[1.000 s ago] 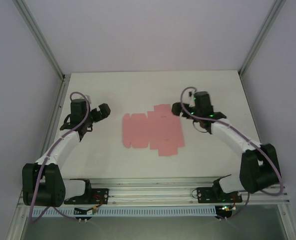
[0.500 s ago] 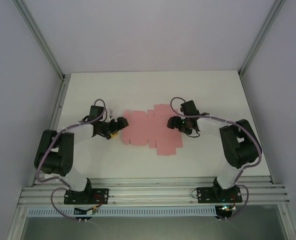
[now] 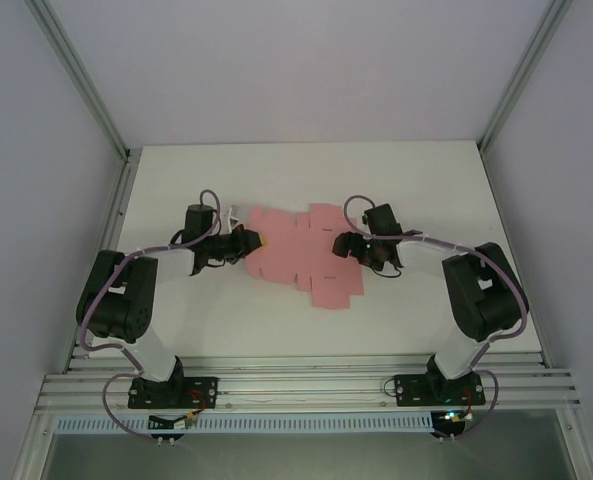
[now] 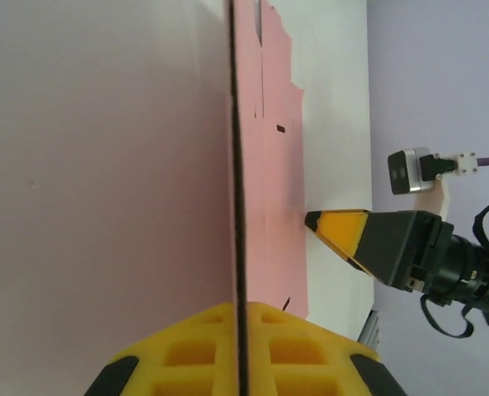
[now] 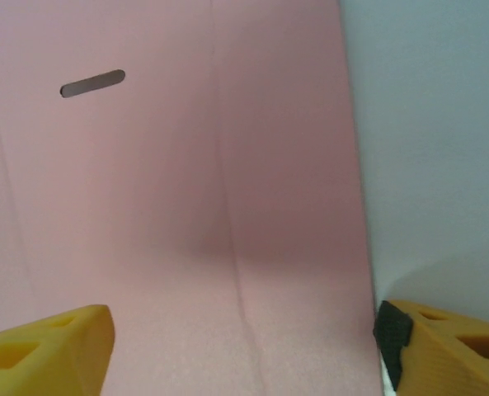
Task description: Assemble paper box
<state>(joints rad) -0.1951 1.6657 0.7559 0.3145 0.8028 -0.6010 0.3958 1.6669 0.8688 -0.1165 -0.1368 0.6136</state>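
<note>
Paper box (image 3: 306,262) edge pinched in left gripper (image 3: 255,241).

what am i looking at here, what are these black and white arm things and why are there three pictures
These are two robot arms bolted at the near edge of a white table. The wide picture comes from a fixed camera above and behind them. The other two come from a small camera on each arm's wrist, looking past that arm's own yellow fingers.

On the table lies a flat pink die-cut card sheet, meant to be folded into a box. The left pincer is shut on the sheet's left edge. Its wrist view shows the card edge-on between the closed fingers. The right pincer is open, its fingers spread low over the sheet's right side, holding nothing.
</note>
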